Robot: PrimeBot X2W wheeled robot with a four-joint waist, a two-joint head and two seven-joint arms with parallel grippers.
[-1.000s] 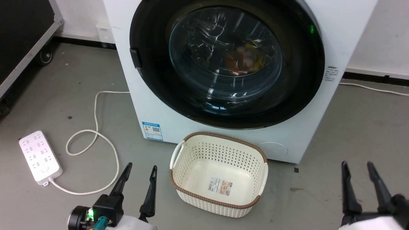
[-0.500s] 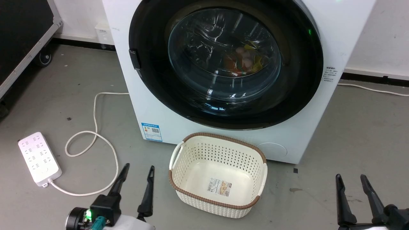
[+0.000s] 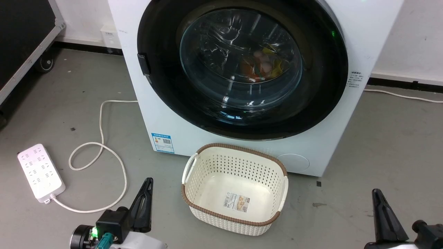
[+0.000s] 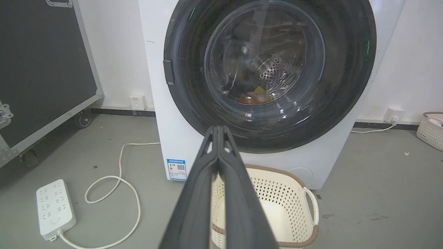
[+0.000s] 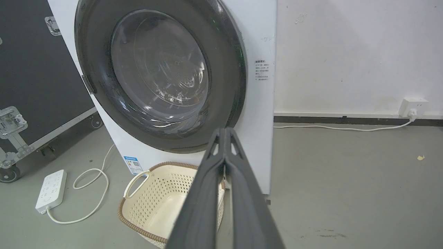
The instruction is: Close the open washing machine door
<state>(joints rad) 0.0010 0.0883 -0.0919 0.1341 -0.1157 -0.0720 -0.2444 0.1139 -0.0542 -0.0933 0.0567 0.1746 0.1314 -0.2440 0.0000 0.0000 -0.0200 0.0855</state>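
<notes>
Door (image 3: 242,65) sits shut, flush on the washer (image 3: 166,121) front, above the basket (image 3: 238,147) on the floor (image 3: 52,103). Left gripper (image 3: 148,180) and right gripper (image 3: 377,192) hang low, fingers pressed together, holding nothing.

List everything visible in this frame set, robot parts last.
washing machine: one, white, against the wall
washing machine door: one, black-rimmed glass, washer front, closed
laundry: count unclear, orange and yellow, in drum
basket: one, cream, brown rim, floor before washer
power strip: one, white, floor left of the washer
cable: one, white, looping from the power strip
flight case: one, black, far left
left pincer: one, dark, low left, shut
right pincer: one, dark, low right, shut
</notes>
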